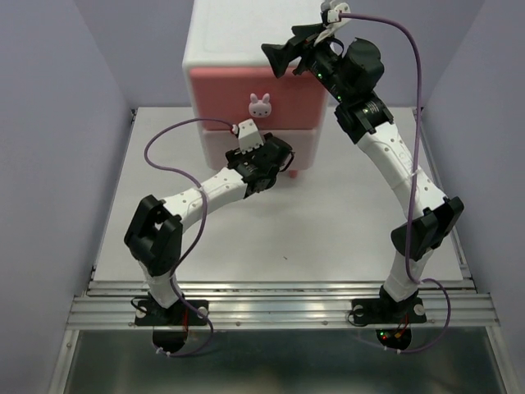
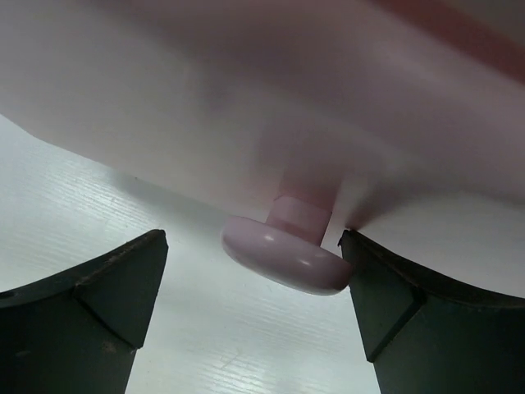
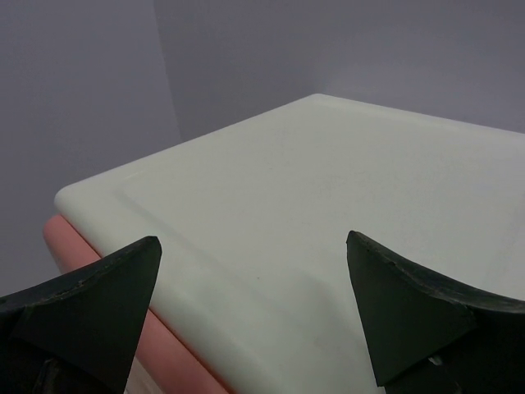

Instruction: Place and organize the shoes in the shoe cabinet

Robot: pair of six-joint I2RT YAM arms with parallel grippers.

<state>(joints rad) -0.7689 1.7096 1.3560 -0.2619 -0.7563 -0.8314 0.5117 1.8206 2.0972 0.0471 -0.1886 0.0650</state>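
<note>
The shoe cabinet (image 1: 230,37) stands at the back of the table, both drawers shut. Its deep pink upper drawer (image 1: 234,90) has a bunny knob (image 1: 260,104). My left gripper (image 1: 285,156) is open at the pale pink lower drawer (image 1: 215,148). In the left wrist view the gripper (image 2: 254,246) straddles the lower knob (image 2: 287,263); the right finger (image 2: 385,295) touches its rim and the left finger stands apart. My right gripper (image 1: 275,53) is open and empty above the cabinet's white top (image 3: 328,189), also seen in the right wrist view (image 3: 254,246). No shoes are in view.
Grey walls (image 1: 57,123) close in the white table (image 1: 312,230) on the left, right and back. A metal rail (image 1: 279,308) runs along the near edge by the arm bases.
</note>
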